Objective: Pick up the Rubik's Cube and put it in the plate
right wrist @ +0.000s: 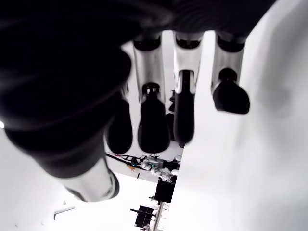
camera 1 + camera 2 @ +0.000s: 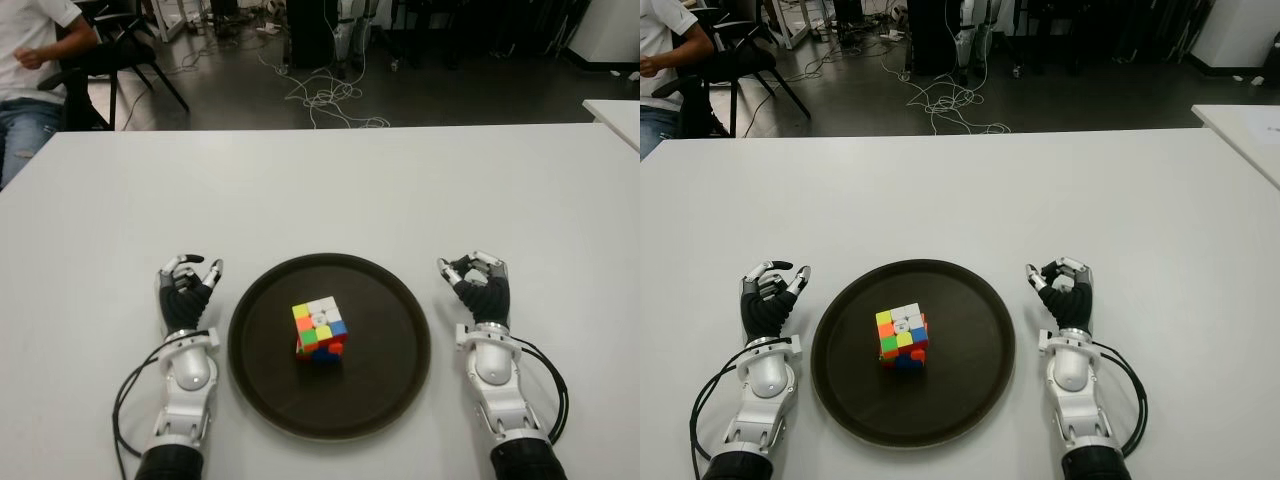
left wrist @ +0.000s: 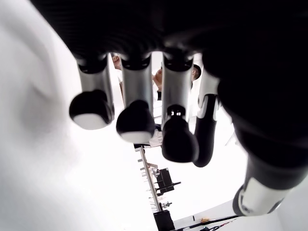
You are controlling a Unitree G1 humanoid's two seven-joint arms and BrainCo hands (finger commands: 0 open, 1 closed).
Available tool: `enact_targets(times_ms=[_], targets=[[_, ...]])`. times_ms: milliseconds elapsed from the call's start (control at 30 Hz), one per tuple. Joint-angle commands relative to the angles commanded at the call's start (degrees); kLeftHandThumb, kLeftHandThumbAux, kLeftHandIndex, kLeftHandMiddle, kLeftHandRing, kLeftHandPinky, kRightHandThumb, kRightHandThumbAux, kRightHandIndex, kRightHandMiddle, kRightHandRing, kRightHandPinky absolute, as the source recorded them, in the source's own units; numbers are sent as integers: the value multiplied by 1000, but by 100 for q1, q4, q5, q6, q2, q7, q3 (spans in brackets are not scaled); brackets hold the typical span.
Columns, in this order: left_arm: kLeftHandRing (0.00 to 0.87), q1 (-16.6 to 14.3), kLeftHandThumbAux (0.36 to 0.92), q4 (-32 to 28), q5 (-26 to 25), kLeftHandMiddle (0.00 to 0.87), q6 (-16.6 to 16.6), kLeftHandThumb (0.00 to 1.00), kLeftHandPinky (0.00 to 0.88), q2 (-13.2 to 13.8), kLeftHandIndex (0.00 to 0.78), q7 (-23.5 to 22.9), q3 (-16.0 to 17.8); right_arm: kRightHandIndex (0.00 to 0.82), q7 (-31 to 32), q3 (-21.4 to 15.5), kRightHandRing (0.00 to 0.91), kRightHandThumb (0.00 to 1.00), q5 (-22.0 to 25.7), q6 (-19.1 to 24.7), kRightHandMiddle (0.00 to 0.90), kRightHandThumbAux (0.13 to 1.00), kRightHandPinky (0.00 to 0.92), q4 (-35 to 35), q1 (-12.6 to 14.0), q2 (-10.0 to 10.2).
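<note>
The Rubik's Cube (image 2: 320, 331) sits inside the round dark plate (image 2: 390, 370), a little left of its middle, with nothing touching it. My left hand (image 2: 188, 283) shows on the white table just left of the plate, fingers relaxed and holding nothing. Just right of the plate is my right hand (image 2: 476, 280), its fingers also loosely curved and empty. In the left wrist view the fingers (image 3: 137, 120) hang loose against the room behind; the right wrist view shows its fingers (image 1: 153, 122) the same way.
The white table (image 2: 320, 190) stretches far beyond the plate. A second white table corner (image 2: 615, 112) shows at the far right. A seated person (image 2: 30, 70) and chairs are at the back left, with cables on the floor behind.
</note>
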Motion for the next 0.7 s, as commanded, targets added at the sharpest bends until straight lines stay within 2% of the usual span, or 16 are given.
enact_targets(times_ms=[233,700], targets=[[851,1,697,-51,24,831,72,719,872,4,445,0,-12,661,44,-24,819,287,-7,15,791,817,820,-35,20,39],[845,-33,697,72,81,821,-10,720,857,22,445,75,-8,655,167,4,814,289,-27,129,789,821,814,-281,136,96]])
